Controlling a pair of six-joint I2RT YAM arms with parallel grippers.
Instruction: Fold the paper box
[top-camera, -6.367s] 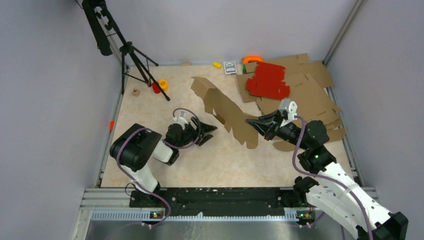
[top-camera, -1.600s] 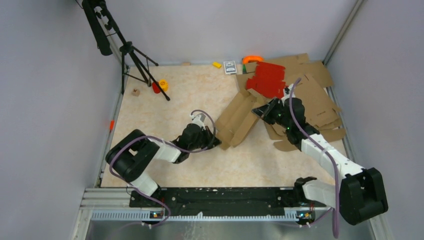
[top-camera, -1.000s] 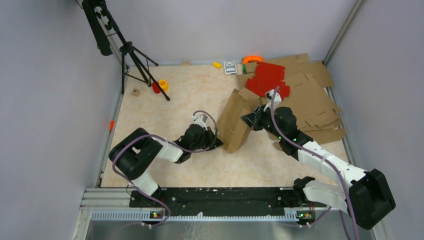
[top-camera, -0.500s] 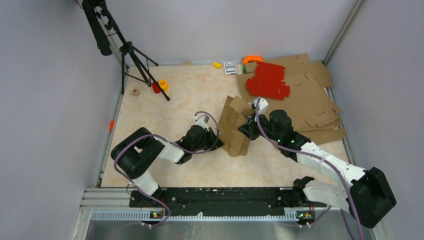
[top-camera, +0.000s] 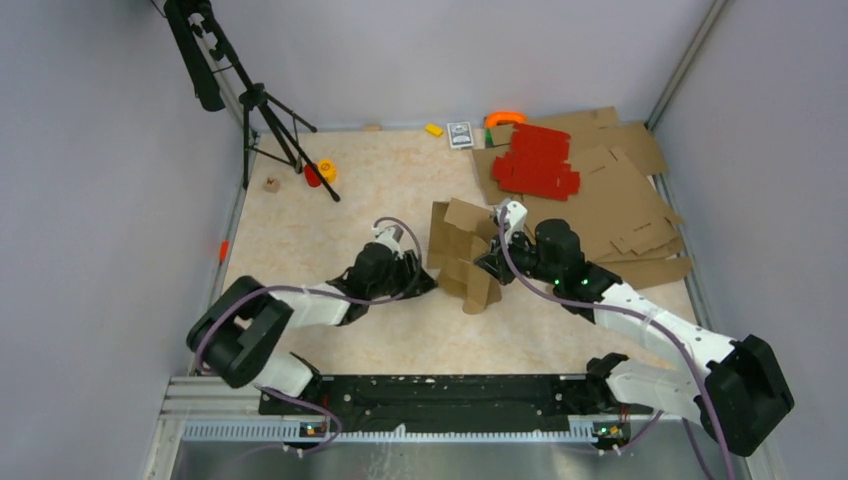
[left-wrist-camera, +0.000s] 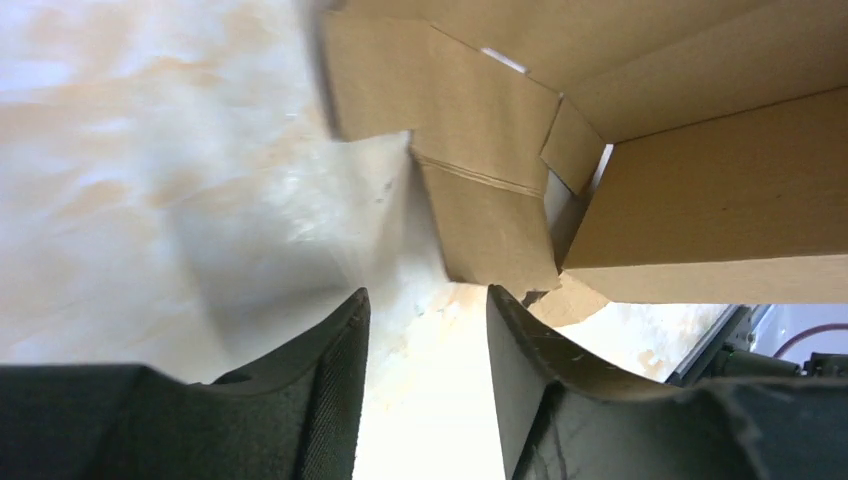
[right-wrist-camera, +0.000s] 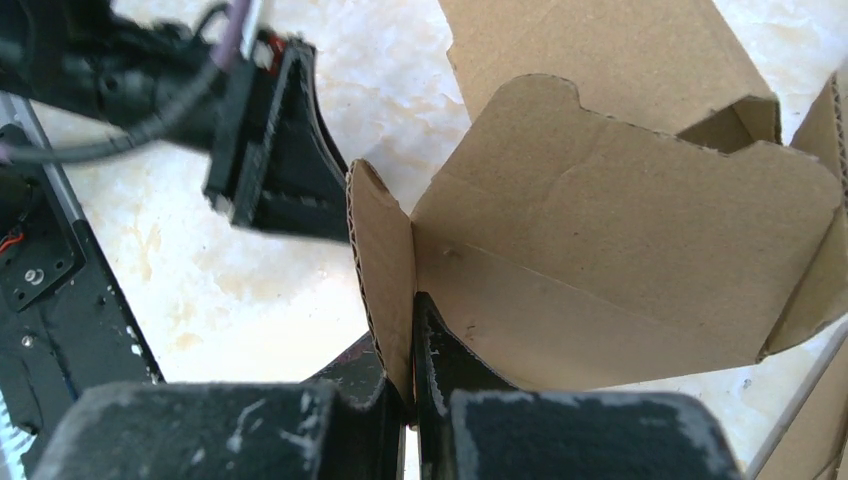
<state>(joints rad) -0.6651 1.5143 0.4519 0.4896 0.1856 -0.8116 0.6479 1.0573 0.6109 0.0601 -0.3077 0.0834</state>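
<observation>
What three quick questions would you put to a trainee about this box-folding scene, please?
1. True or false: the left gripper is clamped on the paper box.
2. Which one pinches a flap of the box? A: left gripper. B: right gripper. C: neither.
3. What colour are the sheets stacked on the flat brown cardboard?
Key: 1 false; 2 B; 3 red.

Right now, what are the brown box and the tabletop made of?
The paper box: matte, unprinted corrugated cardboard; fluted edge visible in the right wrist view. The tabletop: smooth, slightly glossy, beige marbled pattern, perhaps laminate or stone; unclear which.
</observation>
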